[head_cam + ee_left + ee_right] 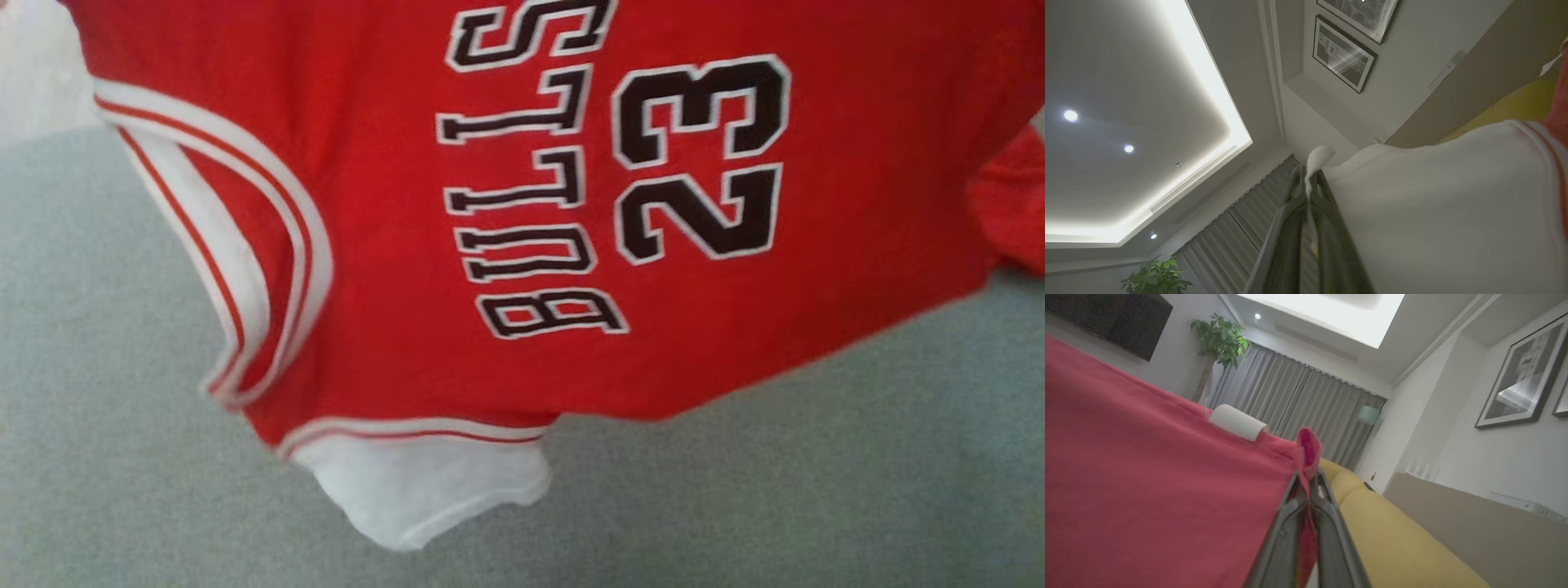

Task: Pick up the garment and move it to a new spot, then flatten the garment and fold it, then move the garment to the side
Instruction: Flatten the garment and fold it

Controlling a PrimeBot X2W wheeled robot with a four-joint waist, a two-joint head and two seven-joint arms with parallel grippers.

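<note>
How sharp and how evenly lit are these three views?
Head view: evenly lit, but the jersey is smeared by blur, though its lettering is readable. Left wrist view: dim room, the ceiling light blown out, glare streaking a framed picture. Right wrist view: the jersey close up is soft, the sofa and curtains clearer, the walls leaning from the wide lens.

garment [367, 204] cut off at top and right edges, hem blurred, grey surface [122, 490] partly hidden beneath

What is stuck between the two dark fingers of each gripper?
The jersey: in the left wrist view the left gripper pinches its white cloth; in the right wrist view the right gripper pinches its red cloth.
</note>
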